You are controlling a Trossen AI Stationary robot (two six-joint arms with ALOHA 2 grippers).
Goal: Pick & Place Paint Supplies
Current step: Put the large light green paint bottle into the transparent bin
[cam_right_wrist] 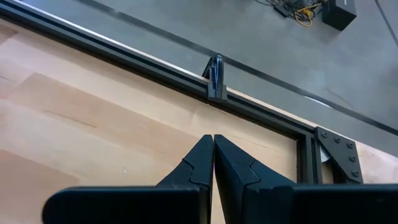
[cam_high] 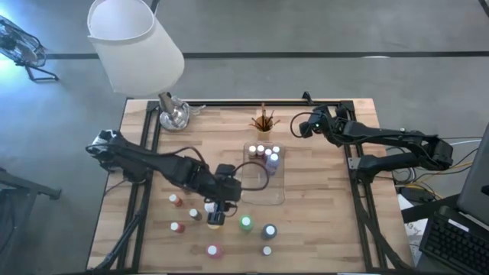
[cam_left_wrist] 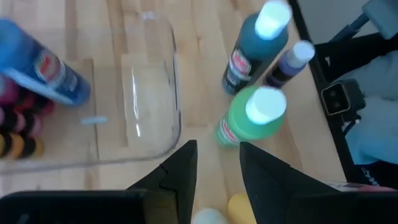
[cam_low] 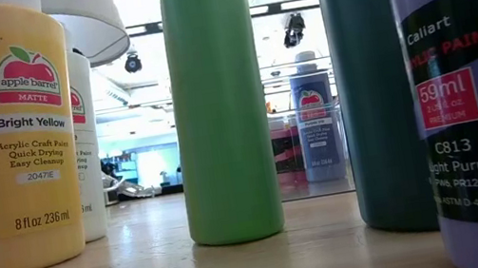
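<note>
— Below frame centre: left gripper [cam_high: 217, 216], stretched low, fingers parted above yellow bottle [cam_high: 216, 221]. Right gripper [cam_high: 304, 126]?
— Upper right, pinched closed, empty.
— Loose bottles?
— Nine; more inside tray [cam_high: 276, 191].

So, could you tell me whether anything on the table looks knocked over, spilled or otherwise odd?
Nothing stands out: the loose paint bottles, such as the green white-capped bottle, stand upright on the wooden table, with no spills visible.
</note>
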